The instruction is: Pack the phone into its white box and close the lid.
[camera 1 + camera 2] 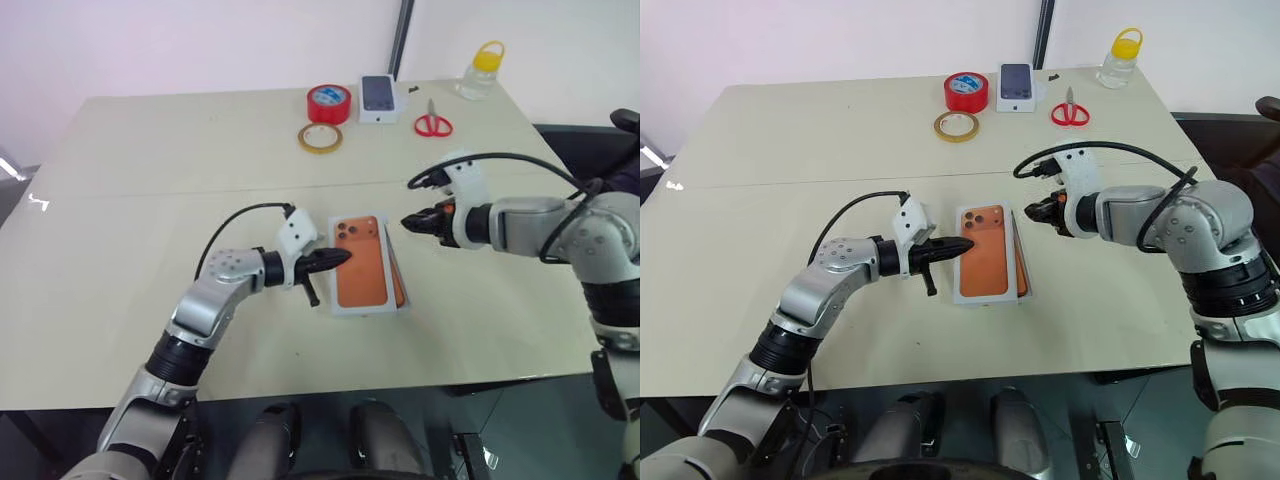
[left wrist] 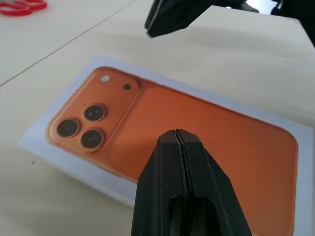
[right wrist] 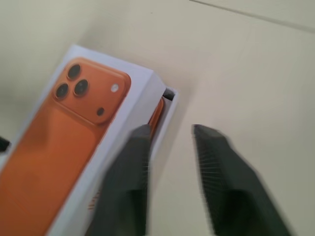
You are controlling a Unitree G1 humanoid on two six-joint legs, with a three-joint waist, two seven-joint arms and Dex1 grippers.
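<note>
The lid (image 1: 362, 278), printed with an orange phone, lies slightly askew on the white box (image 3: 170, 96) at the table's middle. In the gap along the lid's right side, a strip of the orange phone (image 3: 157, 112) shows inside the box. My left gripper (image 1: 345, 258) is shut, and its tip hovers over the lid, just in from its left edge; in the left wrist view its fingers (image 2: 162, 167) are pressed together over the printed face. My right gripper (image 1: 407, 222) hovers just off the lid's far right corner. Its fingers (image 3: 130, 162) stand a little apart with nothing between them.
At the table's far side stand a red tape roll (image 1: 328, 103), a tan tape ring (image 1: 320, 138), a small white box with a dark phone picture (image 1: 378, 97), red scissors (image 1: 433, 124) and a yellow-capped bottle (image 1: 480, 70). The table (image 1: 120, 250) is bare around the box.
</note>
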